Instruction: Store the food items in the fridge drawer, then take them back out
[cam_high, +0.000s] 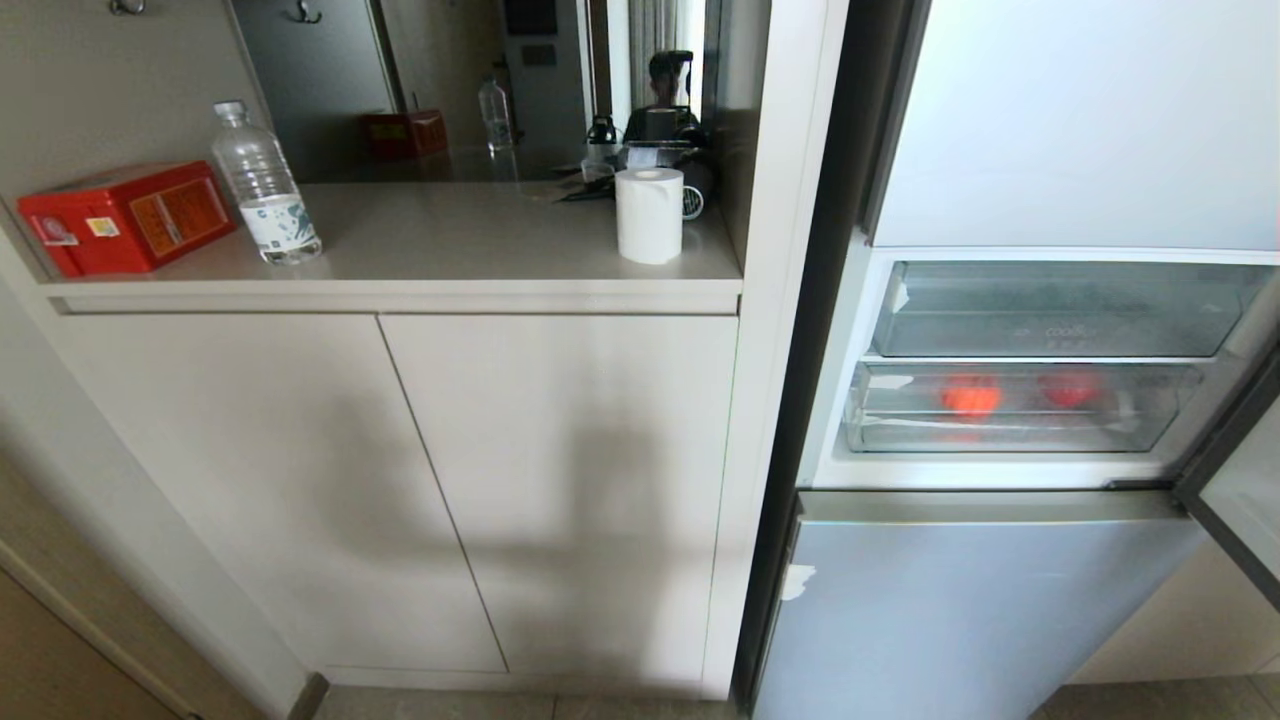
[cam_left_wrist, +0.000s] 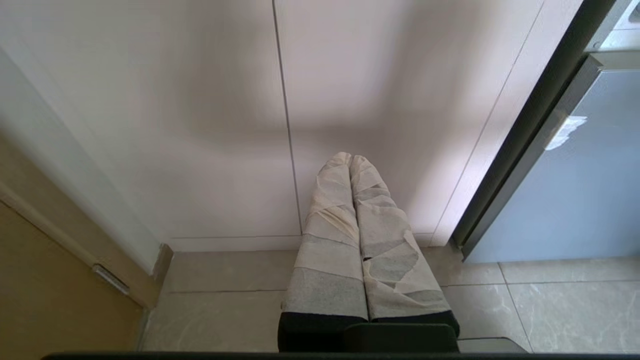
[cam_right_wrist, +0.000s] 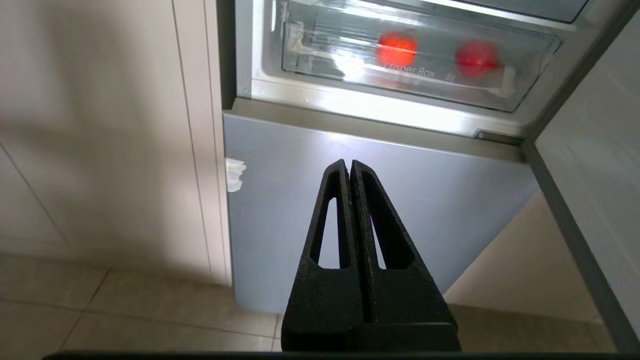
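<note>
The two food items lie inside the fridge drawer (cam_high: 900, 428), the lower clear drawer, which is pushed in. The orange-red fruit (cam_high: 970, 397) (cam_right_wrist: 396, 49) lies to the left of the glossy red fruit (cam_high: 1068, 388) (cam_right_wrist: 477, 56). A white tape scrap sits at the drawer's (cam_right_wrist: 320, 55) front left corner. My right gripper (cam_right_wrist: 348, 162) is shut and empty, low in front of the grey lower fridge door (cam_right_wrist: 400, 200), well below the drawer. My left gripper (cam_left_wrist: 350, 157), its fingers wrapped in tape, is shut and empty before the cabinet doors. Neither arm shows in the head view.
A second clear drawer (cam_high: 1060, 310) sits above the first. The open fridge door (cam_high: 1240, 500) stands at the right. On the counter (cam_high: 450, 250) to the left are a red box (cam_high: 125, 215), a water bottle (cam_high: 265, 190) and a paper roll (cam_high: 649, 214). Cabinet doors (cam_high: 400, 480) stand below.
</note>
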